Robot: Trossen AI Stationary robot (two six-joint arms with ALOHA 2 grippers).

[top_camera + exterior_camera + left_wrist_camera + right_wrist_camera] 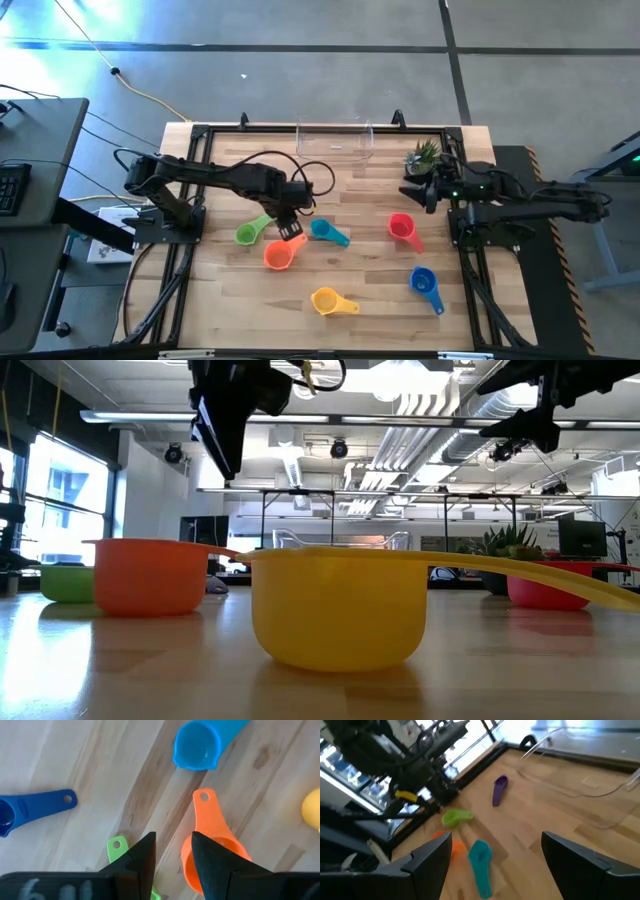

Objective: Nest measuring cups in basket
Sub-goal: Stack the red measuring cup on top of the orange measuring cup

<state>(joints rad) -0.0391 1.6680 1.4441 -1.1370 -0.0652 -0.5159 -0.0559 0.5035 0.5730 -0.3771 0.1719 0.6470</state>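
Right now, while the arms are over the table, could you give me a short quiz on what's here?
1. True or false: a cup already lies in the clear basket.
2. Which cup is nearest the left gripper? A red, B orange, C blue.
3. Fill in: the small plant stands close to the ____ gripper.

Key: 1 false, the basket holds nothing. 2 B, the orange cup. 3 right; the right gripper is moving there, open.
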